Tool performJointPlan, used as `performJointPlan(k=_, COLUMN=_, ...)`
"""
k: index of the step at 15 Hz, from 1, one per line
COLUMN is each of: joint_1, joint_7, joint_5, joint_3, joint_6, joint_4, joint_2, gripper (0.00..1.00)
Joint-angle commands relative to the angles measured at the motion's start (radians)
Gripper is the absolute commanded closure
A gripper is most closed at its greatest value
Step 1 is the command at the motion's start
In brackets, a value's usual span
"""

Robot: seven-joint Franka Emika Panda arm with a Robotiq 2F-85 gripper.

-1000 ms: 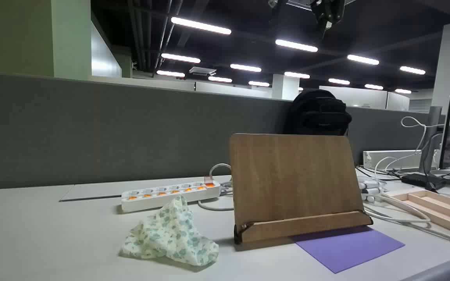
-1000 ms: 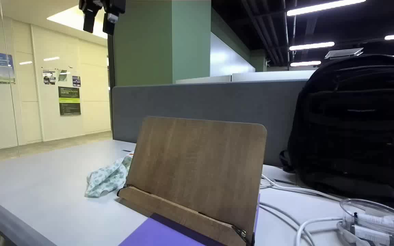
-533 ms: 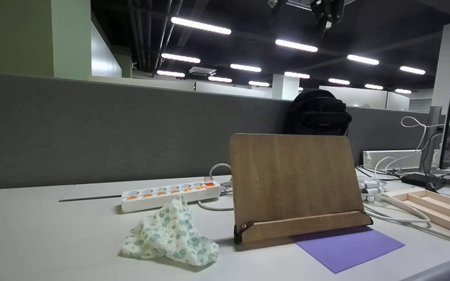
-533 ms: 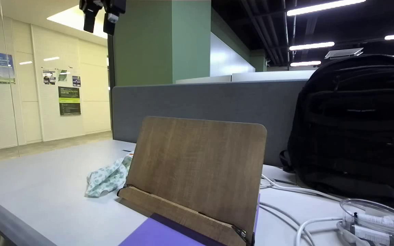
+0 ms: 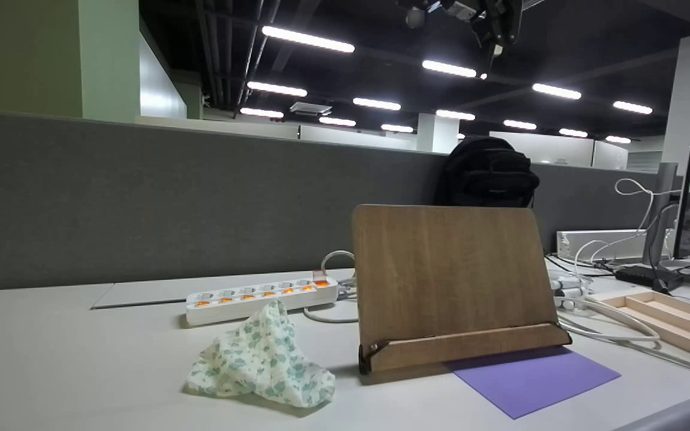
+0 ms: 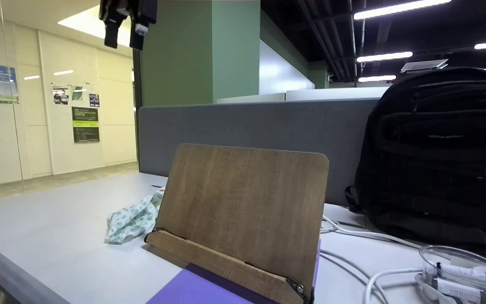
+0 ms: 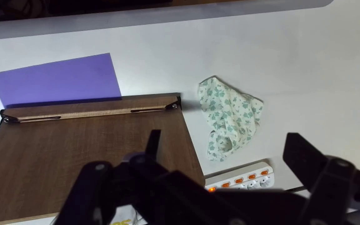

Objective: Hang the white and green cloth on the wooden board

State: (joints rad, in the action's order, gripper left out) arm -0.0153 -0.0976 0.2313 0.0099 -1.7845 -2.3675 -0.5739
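board smooth matt wood; cloth creased fabric

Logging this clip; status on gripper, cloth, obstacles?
Gripper open, holding nothing. Cloth bunched on table, not on wooden board. Power strip near cloth, possibly in the way.

There's a white desk against a grey divider, chunky green pillar behind that, loads of strip lights across a near-black ceiling, plus a cream wall with posters.
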Motion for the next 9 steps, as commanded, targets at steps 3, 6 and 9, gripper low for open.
performJointPlan(k=3, joint_1=-0.006, joint_7=-0.095, joint_5=-0.076, joint_3=0.118, joint_6=-0.172, joint_4=-0.106, joint_2=0.104, gripper=0.00)
performJointPlan(k=6, joint_1=-0.030, joint_7=-0.138, joint_5=-0.109, joint_3=0.172, joint_6=-0.286, joint_4=-0.169, joint_2=0.168, gripper=0.00)
performJointPlan(k=9, joint_1=-0.051, joint_7=-0.186, joint_5=-0.157, joint_3=0.220, joint_6=-0.436, joint_4=-0.230, joint_2=0.230, gripper=0.00)
